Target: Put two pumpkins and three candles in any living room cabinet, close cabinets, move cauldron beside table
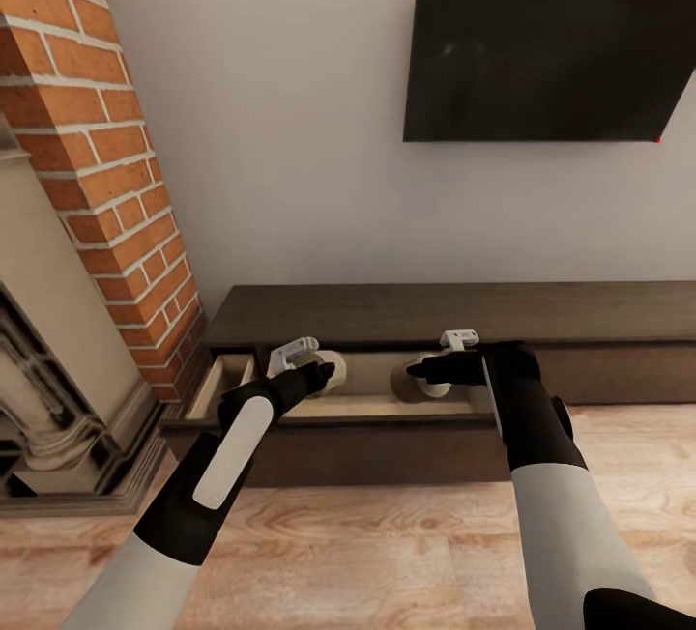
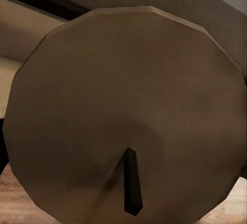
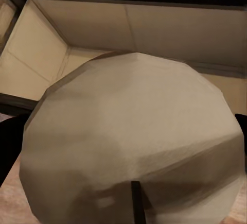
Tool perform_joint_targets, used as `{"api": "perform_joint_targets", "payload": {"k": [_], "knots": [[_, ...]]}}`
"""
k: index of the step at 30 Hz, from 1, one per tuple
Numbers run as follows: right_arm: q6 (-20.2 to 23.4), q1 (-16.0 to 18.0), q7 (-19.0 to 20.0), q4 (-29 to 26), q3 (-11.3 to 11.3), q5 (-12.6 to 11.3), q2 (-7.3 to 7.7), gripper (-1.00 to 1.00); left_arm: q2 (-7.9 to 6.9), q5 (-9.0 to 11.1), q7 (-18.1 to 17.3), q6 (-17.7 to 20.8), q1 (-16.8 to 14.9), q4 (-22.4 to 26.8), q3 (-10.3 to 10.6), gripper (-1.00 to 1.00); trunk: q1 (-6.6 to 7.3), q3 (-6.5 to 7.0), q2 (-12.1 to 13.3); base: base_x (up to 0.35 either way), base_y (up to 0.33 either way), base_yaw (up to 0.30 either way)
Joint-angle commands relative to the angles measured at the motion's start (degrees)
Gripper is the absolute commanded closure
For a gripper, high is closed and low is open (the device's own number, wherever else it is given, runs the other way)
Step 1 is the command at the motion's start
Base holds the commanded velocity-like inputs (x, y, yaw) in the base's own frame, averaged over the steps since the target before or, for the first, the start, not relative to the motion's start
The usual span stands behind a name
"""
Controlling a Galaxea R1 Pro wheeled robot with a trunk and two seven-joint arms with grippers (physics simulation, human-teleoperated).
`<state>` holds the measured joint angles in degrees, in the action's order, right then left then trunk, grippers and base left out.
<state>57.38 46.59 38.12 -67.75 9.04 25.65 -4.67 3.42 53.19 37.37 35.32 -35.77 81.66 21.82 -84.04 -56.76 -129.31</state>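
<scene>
The long dark-brown cabinet (image 1: 435, 313) stands against the wall with its left drawer (image 1: 367, 406) pulled out, showing a light tan interior. My left gripper (image 1: 327, 375) is shut on a pale candle (image 1: 335, 366) over the drawer's left half. My right gripper (image 1: 418, 374) is shut on a second candle (image 1: 414, 385) over the drawer's right half. In the left wrist view the candle's top (image 2: 128, 105) with its dark wick (image 2: 132, 188) sits very close to the camera. The other candle (image 3: 134, 131) looks the same in the right wrist view, above the drawer's floor (image 3: 87, 33). Pumpkins and cauldron are out of view.
A red brick chimney column (image 1: 106, 157) and a stone fireplace surround (image 1: 48, 359) stand just left of the cabinet. A black TV (image 1: 551, 31) hangs on the wall above. Light wooden floor (image 1: 387, 553) lies in front of the drawer.
</scene>
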Motion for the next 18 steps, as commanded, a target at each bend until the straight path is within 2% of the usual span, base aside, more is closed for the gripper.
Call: {"api": "perform_joint_targets", "payload": {"k": [1,7,9,11,13,18], "knots": [[0.01,0.0,0.01,0.0,0.01,0.02,-0.01,1.0,0.0,-0.1,-0.02,0.1,0.0,-0.01,-0.01,1.0,0.22,0.18,0.42,0.0,0.0,0.0],[0.01,0.0,-0.05,0.06,0.01,0.02,0.01,1.0,0.01,-0.21,0.48,0.1,0.0,-0.08,-0.03,1.0,1.54,1.26,2.82,0.0,0.0,0.0],[0.06,0.0,-0.1,0.07,0.01,0.02,0.01,1.0,0.03,-0.17,1.99,0.13,0.0,-0.07,-0.03,1.0,1.98,1.62,3.63,0.0,0.0,0.0],[0.09,0.0,-0.13,0.12,0.01,0.02,-0.04,1.0,0.14,-0.1,5.72,0.21,-0.03,-0.03,-0.03,1.0,2.42,1.98,4.43,0.0,0.0,0.0],[0.1,-0.02,-0.19,0.16,0.01,0.02,-0.06,1.0,0.45,-0.05,7.93,0.25,-0.06,0.0,-0.03,1.0,2.86,2.34,5.23,0.0,0.0,0.0],[0.17,-0.01,-0.48,0.37,-0.07,0.31,-0.07,1.0,0.8,0.01,9.69,0.29,-0.08,0.35,0.11,1.0,2.86,2.34,5.23,0.006,0.0,0.0]]}}
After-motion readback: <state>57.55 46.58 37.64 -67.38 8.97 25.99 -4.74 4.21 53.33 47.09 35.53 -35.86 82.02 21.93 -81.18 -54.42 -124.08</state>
